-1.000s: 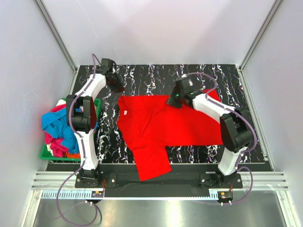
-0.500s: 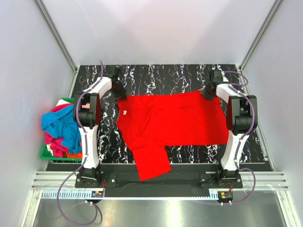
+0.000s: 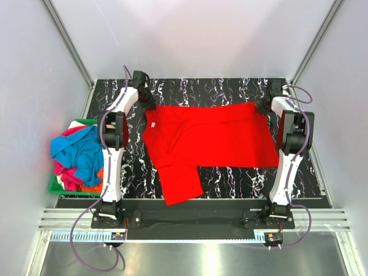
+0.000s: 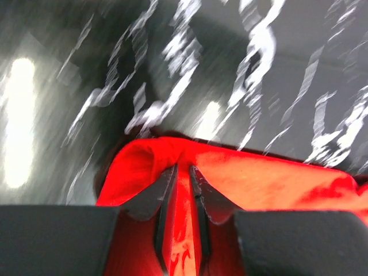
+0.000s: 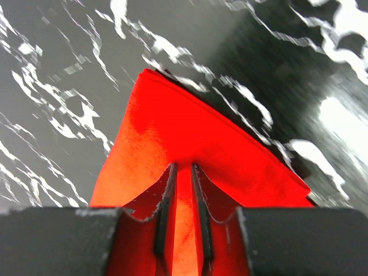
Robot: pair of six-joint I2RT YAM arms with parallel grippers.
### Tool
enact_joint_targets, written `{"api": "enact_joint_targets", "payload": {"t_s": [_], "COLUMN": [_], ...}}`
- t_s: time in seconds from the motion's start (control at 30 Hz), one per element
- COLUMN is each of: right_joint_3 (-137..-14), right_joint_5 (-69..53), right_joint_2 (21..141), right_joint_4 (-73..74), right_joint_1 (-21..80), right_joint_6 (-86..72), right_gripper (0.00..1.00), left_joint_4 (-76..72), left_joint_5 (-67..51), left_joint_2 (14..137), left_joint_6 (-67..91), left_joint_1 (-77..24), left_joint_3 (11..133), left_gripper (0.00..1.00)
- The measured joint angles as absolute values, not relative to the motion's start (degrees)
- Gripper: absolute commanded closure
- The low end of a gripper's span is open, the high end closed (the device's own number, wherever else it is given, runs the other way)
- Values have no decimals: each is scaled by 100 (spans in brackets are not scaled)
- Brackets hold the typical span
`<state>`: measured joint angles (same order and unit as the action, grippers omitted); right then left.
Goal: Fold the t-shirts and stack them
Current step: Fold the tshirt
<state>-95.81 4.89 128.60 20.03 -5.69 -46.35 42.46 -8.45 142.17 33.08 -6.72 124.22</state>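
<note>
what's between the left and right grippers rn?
The red t-shirt: its far edge runs from the left gripper to the right gripper, each shut on a corner. The top external view shows it.

Left wrist view, the worktop (image 4: 172, 69) smears into streaks! The red t-shirt (image 4: 276, 178) runs off the bottom and right edges there. From above, left gripper (image 3: 150, 105) and right gripper (image 3: 260, 107) are too small and dark to read their jaws. The green bin (image 3: 54, 188) is mostly buried under tangled shirts (image 3: 75, 152).

t-shirt (image 3: 213, 135) on table (image 3: 201, 89), basket (image 3: 53, 186) left
</note>
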Motion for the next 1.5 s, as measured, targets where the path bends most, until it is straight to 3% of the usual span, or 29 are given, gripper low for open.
{"api": "enact_joint_targets", "payload": {"t_s": [0.1, 0.23, 0.5, 0.67, 1.03, 1.27, 1.5], "right_joint_3": [-9942, -10300, -10154, -9411, -7644, -7006, -6888], "right_joint_5": [486, 338, -360, -661, -1037, -1100, -1179], "right_joint_2": [13107, 13329, 13028, 11968, 9701, 9373, 9526], "right_joint_4": [1986, 1994, 2239, 2303, 2239, 2176, 1890], "right_joint_1": [-587, -609, -617, -617, -434, 237, 1151], "right_joint_6": [-4718, -4718, -4560, -4386, -4180, -4160, -4204], "right_gripper": [78, 75, 61, 60, 60, 60, 60], "left_joint_4": [4171, 4117, 3865, 3684, 3745, 3607, 3680], "left_joint_5": [-1070, -1203, -1437, -1446, -1157, -943, -670], "left_joint_2": [14702, 14717, 13080, 12228, 12232, 12108, 11406], "left_joint_6": [3284, 3267, 2967, 2740, 2635, 2655, 2679], "left_joint_1": [-650, -591, -661, -1009, -1304, -1463, -2283], "left_joint_3": [13216, 13286, 11509, 10735, 9854, 9205, 8285], "left_gripper": [73, 66, 60, 62, 63, 62, 58]}}
